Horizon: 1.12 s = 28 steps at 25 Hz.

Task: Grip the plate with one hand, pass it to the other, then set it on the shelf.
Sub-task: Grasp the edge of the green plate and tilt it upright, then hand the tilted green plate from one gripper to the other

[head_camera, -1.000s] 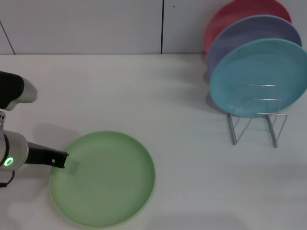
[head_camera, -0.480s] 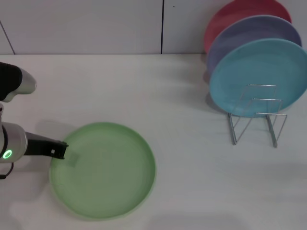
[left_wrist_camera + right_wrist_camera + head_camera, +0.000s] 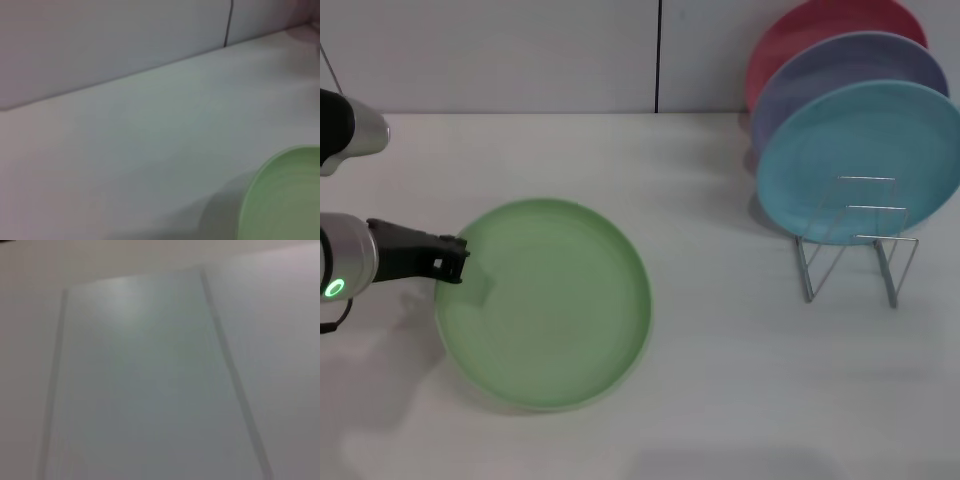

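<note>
Green plate (image 3: 545, 303) edge in left claw (image 3: 452, 262).

No writing, brand, number or sign can be read in any of the views. The only mark is a small glowing green ring (image 3: 334, 289) on the silver part of the left arm (image 3: 345, 271), and it carries no letters or digits.

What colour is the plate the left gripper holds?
Light green plate, clearest in the head view; left gripper on its rim.
</note>
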Each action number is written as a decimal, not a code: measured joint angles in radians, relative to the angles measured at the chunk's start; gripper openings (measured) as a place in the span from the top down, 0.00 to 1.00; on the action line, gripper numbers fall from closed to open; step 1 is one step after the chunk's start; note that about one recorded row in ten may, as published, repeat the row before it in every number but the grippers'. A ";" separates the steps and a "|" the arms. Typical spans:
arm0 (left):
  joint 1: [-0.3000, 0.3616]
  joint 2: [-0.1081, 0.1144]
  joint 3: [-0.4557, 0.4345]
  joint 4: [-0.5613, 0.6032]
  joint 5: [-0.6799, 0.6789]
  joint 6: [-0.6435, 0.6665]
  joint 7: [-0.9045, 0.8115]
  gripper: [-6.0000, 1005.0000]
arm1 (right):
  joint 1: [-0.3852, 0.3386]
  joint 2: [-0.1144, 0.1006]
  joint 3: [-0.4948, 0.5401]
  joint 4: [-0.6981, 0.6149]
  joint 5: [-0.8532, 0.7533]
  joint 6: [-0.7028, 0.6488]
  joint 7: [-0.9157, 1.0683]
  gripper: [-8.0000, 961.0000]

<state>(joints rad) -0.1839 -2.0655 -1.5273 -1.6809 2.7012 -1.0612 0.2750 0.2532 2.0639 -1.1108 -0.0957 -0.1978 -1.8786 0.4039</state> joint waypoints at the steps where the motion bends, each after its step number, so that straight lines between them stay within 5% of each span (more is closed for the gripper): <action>1: 0.004 0.000 0.002 -0.013 0.000 0.007 0.000 0.96 | -0.012 -0.009 -0.053 -0.111 -0.038 0.095 0.052 0.16; 4: 0.007 0.001 0.003 -0.032 0.000 0.006 0.000 0.96 | -0.029 -0.013 -0.073 -0.225 -0.101 0.197 0.106 0.16; 6: 0.016 0.002 0.003 -0.066 -0.002 0.007 0.002 0.96 | -0.063 -0.001 -0.076 -0.460 -0.234 0.397 0.200 0.16; 8: 0.019 0.002 0.003 -0.075 -0.002 0.009 0.002 0.96 | -0.071 0.003 -0.077 -0.522 -0.273 0.450 0.237 0.16; 11: 0.036 0.002 0.007 -0.099 -0.004 0.048 0.007 0.96 | -0.087 0.009 -0.083 -0.793 -0.516 0.664 0.508 0.16; 20: 0.091 0.003 0.048 -0.102 -0.018 0.226 0.048 0.96 | -0.060 0.002 -0.074 -1.089 -0.978 0.763 1.010 0.16; 28: 0.134 0.006 0.052 -0.104 -0.077 0.351 0.123 0.96 | 0.035 -0.036 -0.058 -1.270 -1.422 0.716 1.525 0.16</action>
<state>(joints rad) -0.0495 -2.0598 -1.4757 -1.7850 2.6237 -0.7101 0.3983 0.2881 2.0280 -1.1692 -1.3662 -1.6202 -1.1624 1.9292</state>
